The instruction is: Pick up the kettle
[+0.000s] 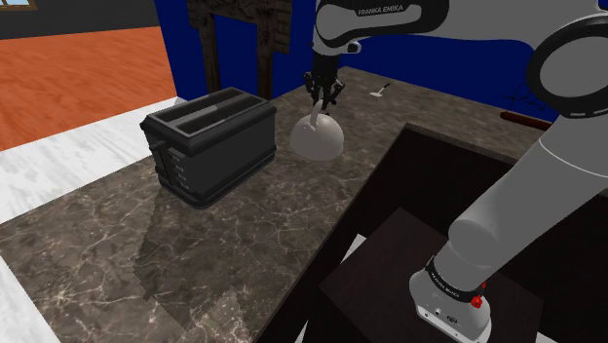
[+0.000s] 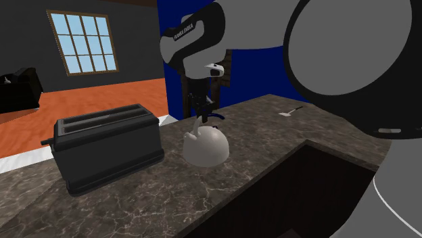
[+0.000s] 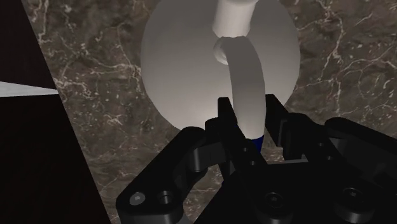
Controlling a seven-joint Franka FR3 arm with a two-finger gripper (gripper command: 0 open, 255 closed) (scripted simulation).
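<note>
two black fingers (image 3: 227, 121) of the gripper (image 1: 323, 95) are closed on the arched handle (image 3: 248, 83) of the white dome-shaped kettle (image 1: 318, 138), one finger on each side. the kettle sits on the dark marble counter (image 1: 244, 244), near one short end of the black toaster (image 1: 209, 142) and not touching it.

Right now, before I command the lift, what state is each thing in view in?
kettle: upright, resting on the counter, not lifted.
handle: arches over the kettle's top, running in between the jaws.
gripper: directly above the kettle, jaws shut on the handle.
toaster: upright on the counter, apart from the kettle.
utensil: lying flat on the counter beyond the kettle.
</note>
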